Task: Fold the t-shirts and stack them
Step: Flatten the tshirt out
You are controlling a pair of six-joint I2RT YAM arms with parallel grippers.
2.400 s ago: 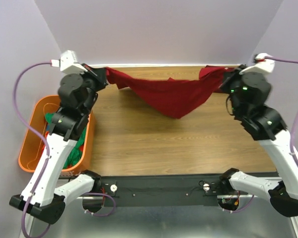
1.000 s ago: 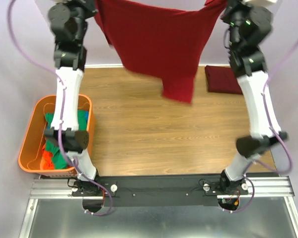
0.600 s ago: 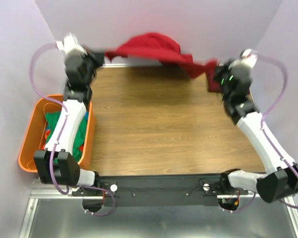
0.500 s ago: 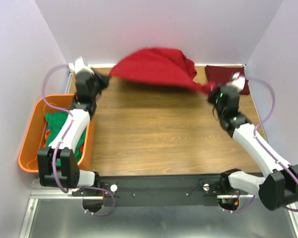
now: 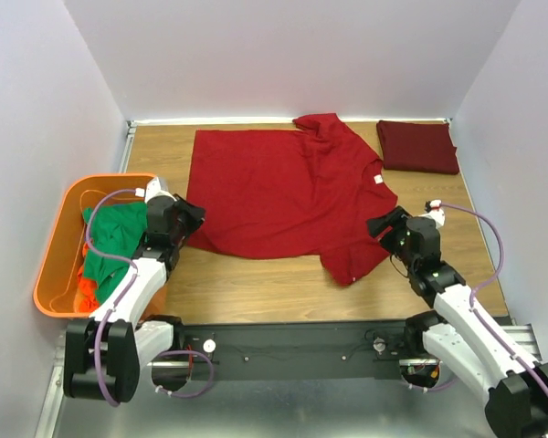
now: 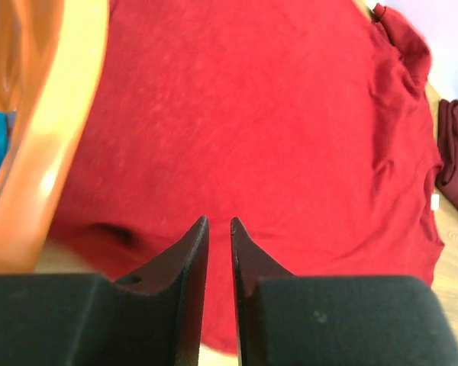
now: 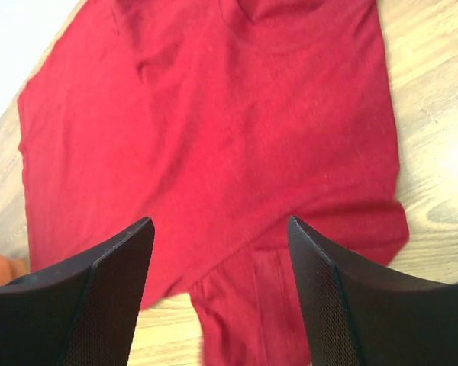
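Note:
A bright red t-shirt (image 5: 274,187) lies spread flat on the wooden table, with one sleeve (image 5: 352,260) sticking out toward the near edge. My left gripper (image 5: 190,217) sits low at the shirt's near left corner. Its fingers are slightly apart and nothing is between them (image 6: 217,221); the red cloth (image 6: 252,114) lies beyond them. My right gripper (image 5: 380,224) is at the shirt's right edge, open wide above the cloth (image 7: 214,114) and empty (image 7: 220,223). A dark maroon t-shirt (image 5: 417,146) lies folded at the far right corner.
An orange tub (image 5: 50,274) stands off the table's left side with green t-shirts (image 5: 110,242) inside; its rim (image 6: 53,152) is close to my left gripper. Bare wood (image 5: 256,283) runs along the near edge. Walls close off the back and sides.
Both arms swung the red t-shirt down from the air and laid it flat on the table. Both grippers have let go of it and now sit low near the front.

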